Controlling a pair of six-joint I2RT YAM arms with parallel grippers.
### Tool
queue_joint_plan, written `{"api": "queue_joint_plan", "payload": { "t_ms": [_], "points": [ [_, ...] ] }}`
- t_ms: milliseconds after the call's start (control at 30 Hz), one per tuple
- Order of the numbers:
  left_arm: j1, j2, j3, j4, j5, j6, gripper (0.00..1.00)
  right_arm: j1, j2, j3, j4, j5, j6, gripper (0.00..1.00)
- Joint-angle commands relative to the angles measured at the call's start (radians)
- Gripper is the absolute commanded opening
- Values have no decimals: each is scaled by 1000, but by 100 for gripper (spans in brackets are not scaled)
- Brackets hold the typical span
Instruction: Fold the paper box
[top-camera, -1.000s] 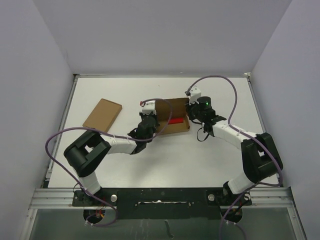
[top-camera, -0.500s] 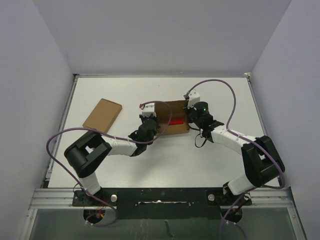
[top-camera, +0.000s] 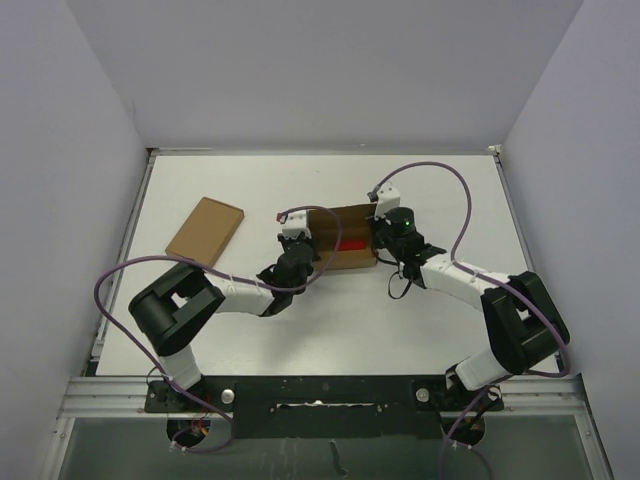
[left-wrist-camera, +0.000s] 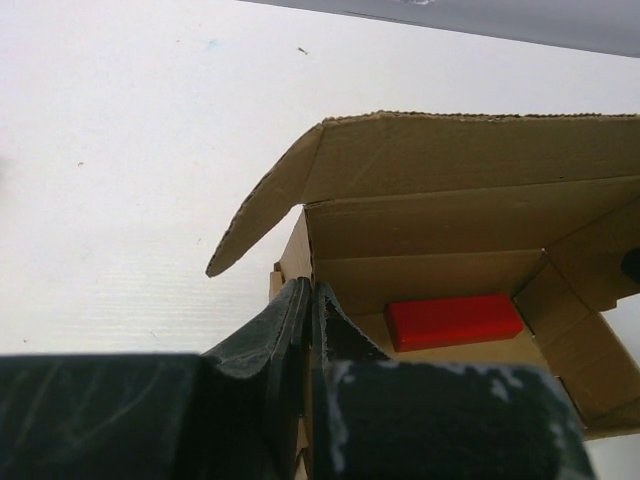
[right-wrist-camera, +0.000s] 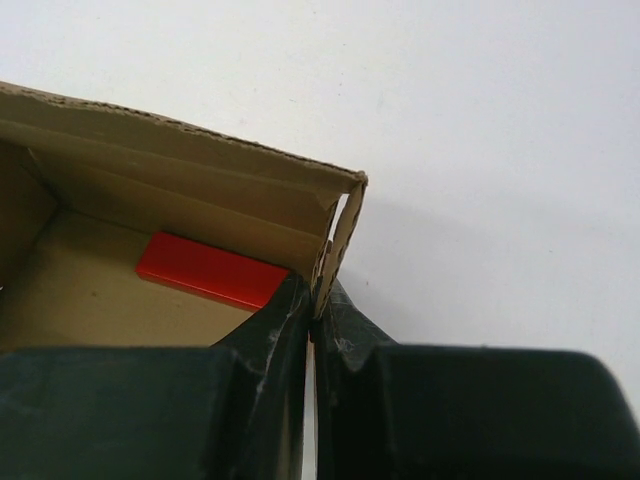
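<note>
The paper box (top-camera: 350, 222) stands open at mid-table, brown cardboard with its lid flap raised at the back and a small red block (top-camera: 351, 243) inside. My left gripper (top-camera: 306, 252) is shut on the box's left side wall; in the left wrist view the fingertips (left-wrist-camera: 310, 296) pinch the wall's edge, with the box (left-wrist-camera: 440, 215) and the red block (left-wrist-camera: 455, 321) beyond. My right gripper (top-camera: 379, 238) is shut on the right side wall. The right wrist view has this gripper (right-wrist-camera: 318, 306) clamping the wall's corner, box (right-wrist-camera: 190, 170) and red block (right-wrist-camera: 212, 270) to its left.
A wider, flat brown cardboard rectangle (top-camera: 205, 228) lies at the left of the white table (top-camera: 330, 320). Grey walls close the table in on three sides. Purple cables loop from both arms over the table.
Both grippers keep their hold. The right wrist has shifted a little left and toward the near edge, the left wrist slightly nearer too, and the box has moved a bit with them.
</note>
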Motion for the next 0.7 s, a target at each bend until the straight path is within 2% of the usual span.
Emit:
{"api": "queue_joint_plan", "payload": {
  "t_ms": [0, 167, 367, 667],
  "points": [
    [-27, -34, -15, 12, 39, -32, 0, 28, -41, -5, 44, -41, 32, 3],
    [-27, -46, -20, 11, 38, -25, 0, 32, -43, -6, 47, -50, 21, 3],
    [-18, -31, 8, 33, 37, 21, 0, 96, -12, 21, 174, 20, -104, 3],
    [8, -44, 32, 69, 52, 101, 0, 98, -24, -5, 266, 11, -155, 3]
  ]
}}
